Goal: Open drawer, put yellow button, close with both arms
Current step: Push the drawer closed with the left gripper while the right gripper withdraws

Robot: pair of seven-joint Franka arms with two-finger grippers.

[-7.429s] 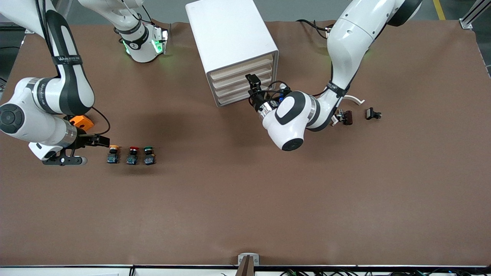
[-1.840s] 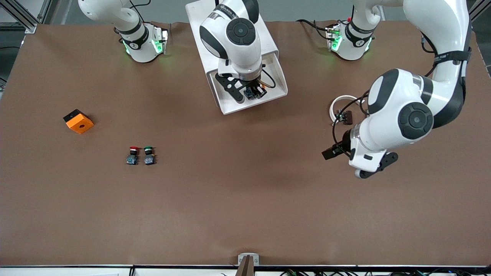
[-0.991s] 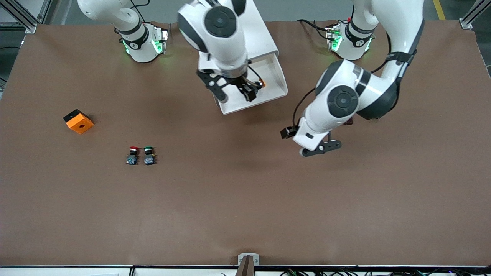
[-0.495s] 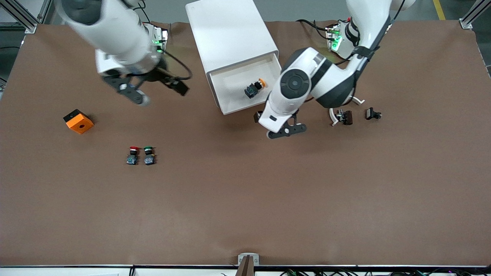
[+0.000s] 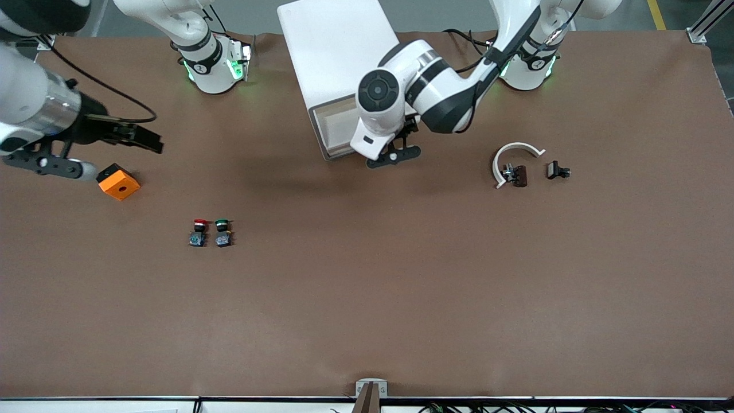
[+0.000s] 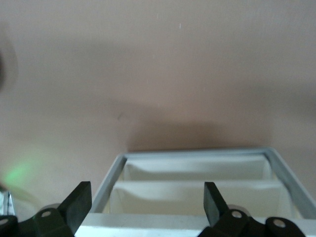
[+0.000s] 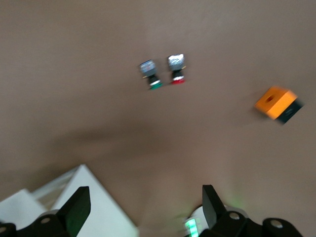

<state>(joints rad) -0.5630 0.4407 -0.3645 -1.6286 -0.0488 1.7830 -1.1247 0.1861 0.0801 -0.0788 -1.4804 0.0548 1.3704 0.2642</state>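
Observation:
The white cabinet [image 5: 332, 46] stands at the table's robot edge. Its top drawer [image 5: 332, 110] is pushed only partly back in, cream front still standing out over the lower ones. The yellow button is hidden. My left arm's wrist [image 5: 378, 115] is over the cabinet's front and hides its fingers there. In the left wrist view the left gripper [image 6: 145, 207] is open and empty, its fingertips right at the drawer fronts [image 6: 192, 190]. My right gripper [image 5: 146, 139] is open and empty in the air over the table beside the orange block [image 5: 117, 182]; it also shows open in the right wrist view [image 7: 143, 207].
The red-capped button [image 5: 198, 232] and green-capped button [image 5: 222, 232] stand side by side, nearer the camera than the orange block. A white curved piece [image 5: 513, 155] and two small dark parts [image 5: 557, 170] lie toward the left arm's end.
The drawer was open with the yellow button in it; now it is only partly pushed in with the left gripper at its front. The right arm swung away toward its own end of the table.

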